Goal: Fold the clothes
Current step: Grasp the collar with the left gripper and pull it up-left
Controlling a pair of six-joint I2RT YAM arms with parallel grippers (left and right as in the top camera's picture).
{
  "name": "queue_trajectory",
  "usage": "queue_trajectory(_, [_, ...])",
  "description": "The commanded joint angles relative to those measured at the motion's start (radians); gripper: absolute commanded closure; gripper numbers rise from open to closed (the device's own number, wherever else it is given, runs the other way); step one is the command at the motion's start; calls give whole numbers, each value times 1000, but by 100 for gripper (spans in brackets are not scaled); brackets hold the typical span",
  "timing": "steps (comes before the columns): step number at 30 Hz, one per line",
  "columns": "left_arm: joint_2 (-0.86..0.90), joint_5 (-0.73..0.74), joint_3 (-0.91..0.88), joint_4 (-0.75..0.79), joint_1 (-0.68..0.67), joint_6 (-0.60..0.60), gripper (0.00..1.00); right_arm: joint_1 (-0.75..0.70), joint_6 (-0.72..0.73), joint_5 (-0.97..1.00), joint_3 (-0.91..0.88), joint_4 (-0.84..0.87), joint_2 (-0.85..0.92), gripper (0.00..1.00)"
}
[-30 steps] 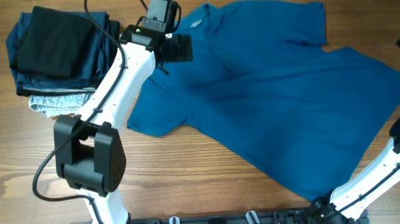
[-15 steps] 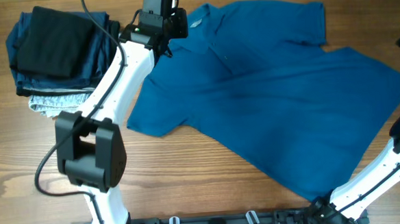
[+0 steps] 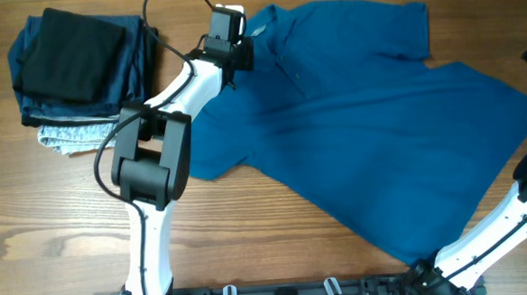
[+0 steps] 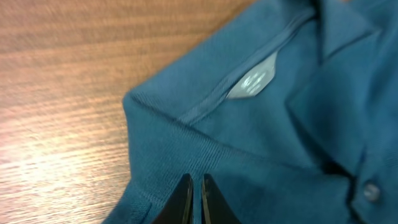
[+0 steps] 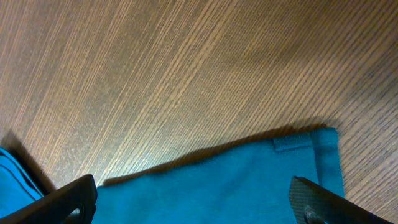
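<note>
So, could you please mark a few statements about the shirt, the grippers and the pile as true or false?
1. The left gripper is closed on the blue shirt, near its collar. True.
2. The right gripper is shut. False: its jaws stand wide apart above an edge of the shirt.
3. A black folded garment lies on top of the pile beside the shirt. True.
4. The blue shirt is folded in half. False: it lies spread open on the table.
</note>
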Motion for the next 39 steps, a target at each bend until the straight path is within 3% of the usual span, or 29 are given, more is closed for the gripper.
queue_trajectory(1, [58,-9,14,-24,17,15,93,4,14,-13,19,0,-31,0])
queue_trajectory(8, [64,-146,14,-211,90,4,96,4,14,-13,19,0,-31,1])
queue_trajectory(13, [64,-145,13,-344,185,-112,96,4,14,-13,19,0,-31,0])
queue_trajectory(16, [52,-52,13,-353,222,-90,96,4,14,-13,19,0,-31,0])
queue_trajectory(22, [-5,-104,13,-397,237,-87,96,4,14,-13,19,0,-31,0])
queue_trajectory(28, [-3,-122,13,-571,237,-193,96,5,14,-13,19,0,-31,0])
queue_trajectory(33, [-10,-123,13,-608,239,-224,96,4,14,-13,19,0,-31,0])
queue_trajectory(39, [-200,-122,13,-612,211,-225,96,4,14,-13,19,0,-31,1])
